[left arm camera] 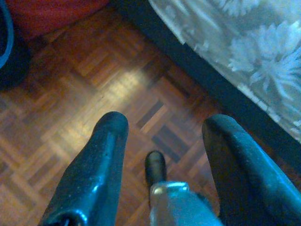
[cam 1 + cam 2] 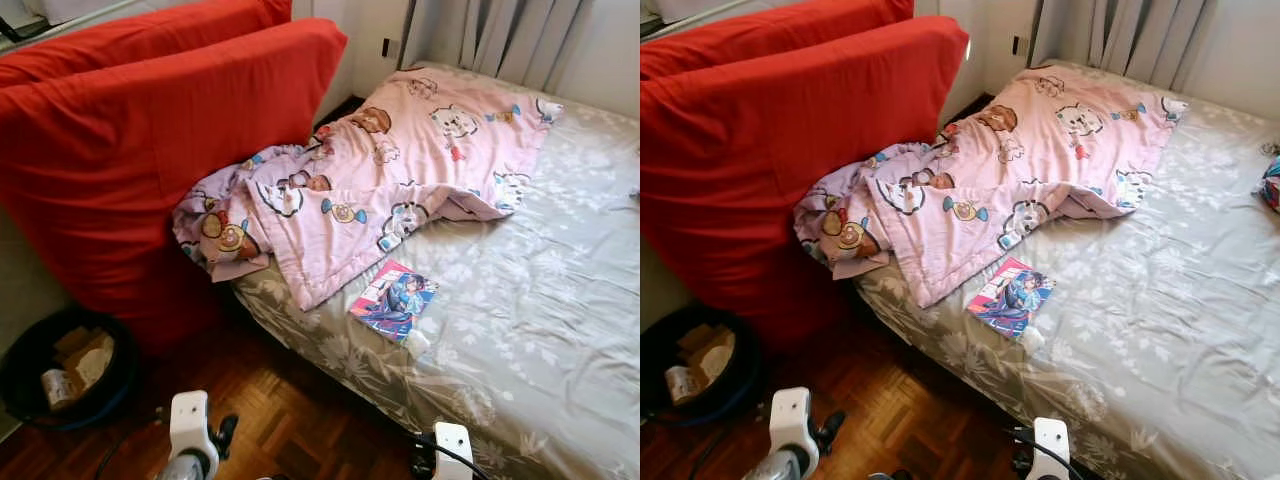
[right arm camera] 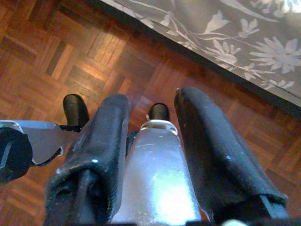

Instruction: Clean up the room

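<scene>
A crumpled pink cartoon blanket [image 2: 400, 160] lies across the head of the bed [image 2: 560, 300], one end hanging off toward the red cushions. A colourful comic book [image 2: 392, 298] lies flat on the grey floral sheet near the bed's edge, with a small white object [image 2: 417, 343] touching its near corner. Both arms hang low in front of the bed. My left gripper [image 1: 167, 122] is open over the parquet floor, nothing between its fingers. Beside the bed's skirt, my right gripper [image 3: 151, 99] is also open and holds nothing.
Two big red cushions [image 2: 150, 130] lean against the wall left of the bed. A black bin [image 2: 60, 370] with cardboard scraps stands on the floor at the left. A colourful item [image 2: 1270, 185] lies at the bed's right edge. Curtains [image 2: 520, 35] hang behind.
</scene>
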You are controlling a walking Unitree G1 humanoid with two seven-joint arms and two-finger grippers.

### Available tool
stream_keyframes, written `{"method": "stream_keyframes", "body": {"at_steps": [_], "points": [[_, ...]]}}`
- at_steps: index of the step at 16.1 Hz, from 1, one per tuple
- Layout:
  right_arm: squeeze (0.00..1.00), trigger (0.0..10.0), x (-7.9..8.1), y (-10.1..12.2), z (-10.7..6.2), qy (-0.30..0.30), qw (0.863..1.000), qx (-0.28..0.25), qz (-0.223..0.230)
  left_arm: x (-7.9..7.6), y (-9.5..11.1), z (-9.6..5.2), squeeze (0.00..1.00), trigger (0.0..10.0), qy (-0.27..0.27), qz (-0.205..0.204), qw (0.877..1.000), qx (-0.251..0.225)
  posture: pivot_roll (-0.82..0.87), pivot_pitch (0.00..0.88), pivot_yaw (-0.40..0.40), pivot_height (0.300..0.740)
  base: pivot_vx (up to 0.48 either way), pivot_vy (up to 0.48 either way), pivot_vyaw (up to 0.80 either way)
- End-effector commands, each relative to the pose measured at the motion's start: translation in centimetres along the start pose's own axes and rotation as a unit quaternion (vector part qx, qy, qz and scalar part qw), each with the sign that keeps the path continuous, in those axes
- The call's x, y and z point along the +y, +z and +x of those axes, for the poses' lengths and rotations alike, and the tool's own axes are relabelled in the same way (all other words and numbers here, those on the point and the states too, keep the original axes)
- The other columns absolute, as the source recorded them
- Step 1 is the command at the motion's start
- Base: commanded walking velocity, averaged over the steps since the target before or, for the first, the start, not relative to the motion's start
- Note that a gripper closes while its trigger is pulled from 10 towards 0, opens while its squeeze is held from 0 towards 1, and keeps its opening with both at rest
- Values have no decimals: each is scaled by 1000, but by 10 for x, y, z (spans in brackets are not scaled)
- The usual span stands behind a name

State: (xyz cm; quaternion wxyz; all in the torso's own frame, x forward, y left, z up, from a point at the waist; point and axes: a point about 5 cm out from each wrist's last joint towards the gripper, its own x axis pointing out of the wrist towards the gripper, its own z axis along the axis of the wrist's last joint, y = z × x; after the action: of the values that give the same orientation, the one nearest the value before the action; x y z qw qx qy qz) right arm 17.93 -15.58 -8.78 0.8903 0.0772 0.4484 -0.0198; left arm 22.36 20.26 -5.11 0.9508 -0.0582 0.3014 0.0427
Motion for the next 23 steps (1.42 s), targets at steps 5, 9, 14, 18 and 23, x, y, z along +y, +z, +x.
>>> {"method": "stream_keyframes", "body": {"at_steps": [5,9,14,18,23], "points": [[0,10000,-2,-4,-1,-5,1000,-3,3,-7,36,4,0,10000,-6,-10,993,-115,25,149,-18,740,0,0,0],[0,10000,-1,7,-3,-6,997,-71,10,-10,35,-3,0,10000,-14,0,989,-150,20,151,-15,740,0,0,0],[0,10000,-12,94,-5,6,969,-245,-10,-9,37,-15,0,10000,-19,17,982,-188,12,156,-20,740,0,0,0],[0,10000,-10,100,-8,13,962,-271,-7,-10,35,-22,0,10000,-20,23,979,-202,12,157,-20,740,0,0,0],[0,10000,-11,92,-13,20,954,-298,-2,-9,39,-36,0,10000,-9,20,974,-226,-1,138,-21,740,0,0,0]]}}
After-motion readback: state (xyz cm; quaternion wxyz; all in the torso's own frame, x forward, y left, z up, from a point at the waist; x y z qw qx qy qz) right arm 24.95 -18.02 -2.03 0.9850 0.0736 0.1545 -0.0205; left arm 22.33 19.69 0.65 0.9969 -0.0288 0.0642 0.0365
